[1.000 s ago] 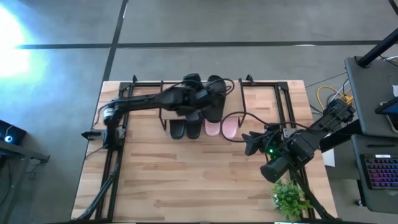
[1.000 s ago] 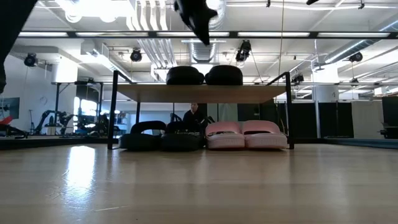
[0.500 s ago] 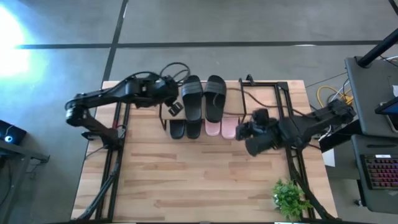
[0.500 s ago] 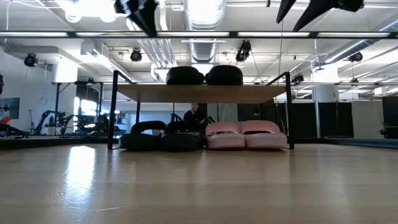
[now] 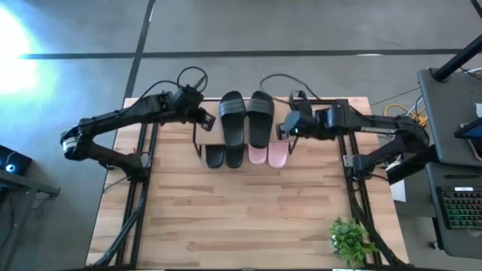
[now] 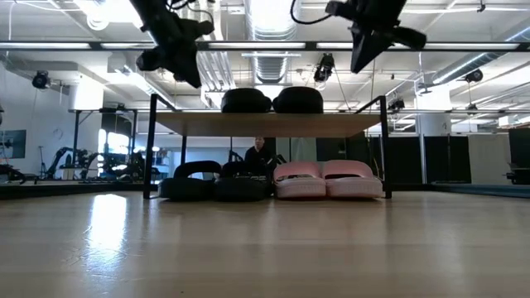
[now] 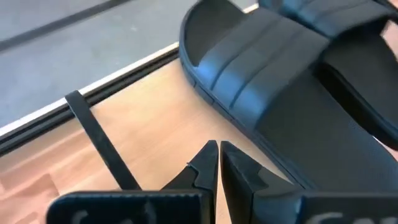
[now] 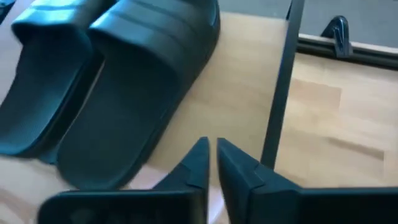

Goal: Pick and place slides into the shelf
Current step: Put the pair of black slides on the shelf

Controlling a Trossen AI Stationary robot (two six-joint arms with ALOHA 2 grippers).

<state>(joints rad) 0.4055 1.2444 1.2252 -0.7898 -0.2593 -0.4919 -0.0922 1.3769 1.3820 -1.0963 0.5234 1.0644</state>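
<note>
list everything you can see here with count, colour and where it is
black slides on top: two, matte black, side by side on the shelf's top board
black slides below: two, black, on the table under the board, on the left-arm side
pink slides: two, pale pink, under the board beside the lower black pair
shelf: one, light wood board on thin black legs, at the far middle of the table
table: one, light wood
plant: one, green, near corner on the right arm's side
person: one, dark, in the room behind the shelf
left gripper: dark, fingers shut, empty, just above the shelf's left end
right gripper: dark, fingers shut, empty, just above the shelf's right end
</note>
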